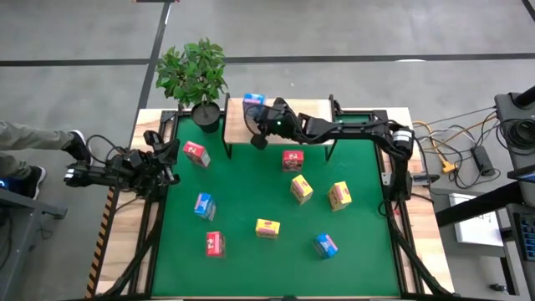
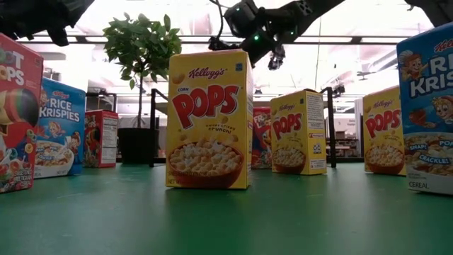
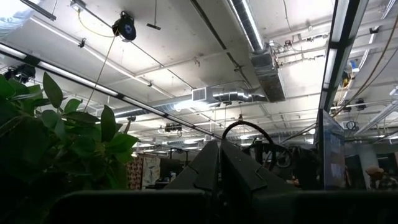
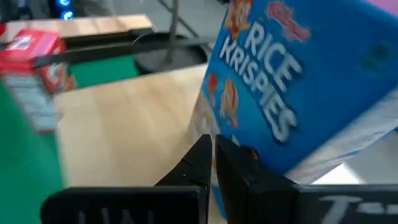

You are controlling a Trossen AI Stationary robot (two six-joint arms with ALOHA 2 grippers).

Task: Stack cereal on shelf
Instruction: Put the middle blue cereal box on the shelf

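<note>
While the right pincer (image 1: pixel 260 142) hangs over the shelf (image 1: pixel 238 134), pressed together and empty, beside one blue box (image 4: pixel 292 81) standing there, eight cereal boxes wait on the desk (image 1: pixel 251 192); light, stiff, crushable cardboard, probably best pinched across the narrow sides.

A leafy potted plant (image 1: pixel 194 77) in a dark pot stands at the far edge of the bench (image 1: pixel 125 209), on the green mat (image 1: pixel 267 192). Off the bench's right side, cables (image 1: pixel 456 155) trail across the grey floor (image 1: pixel 351 29). A person's shoe (image 1: pixel 77 140) shows at the left.
</note>
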